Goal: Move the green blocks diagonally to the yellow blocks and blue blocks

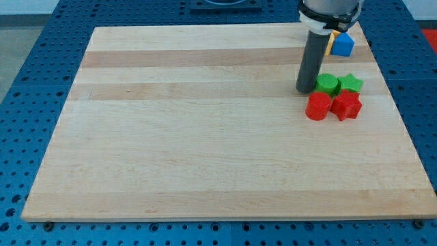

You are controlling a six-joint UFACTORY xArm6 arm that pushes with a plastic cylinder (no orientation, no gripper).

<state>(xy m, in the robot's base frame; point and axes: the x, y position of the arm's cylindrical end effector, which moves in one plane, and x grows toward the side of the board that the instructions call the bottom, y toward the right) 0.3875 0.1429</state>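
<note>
All the blocks sit near the far right corner of the pale wooden table [205, 137], towards the view's top right. The green round block [328, 84] and the green star-shaped block [351, 83] lie side by side, touching. Directly below them, pressed against them, are the red round block [317, 106] and the red star-shaped block [346, 105]. Closer to the top edge rests the blue block [343, 44], its shape unclear, with a sliver of a yellow block [332, 42] beside it, mostly hidden behind the dark rod. The arm carries no hand, so nothing is gripped. My tip [305, 89] rests on the table just left of the green round block, touching or nearly so.
</note>
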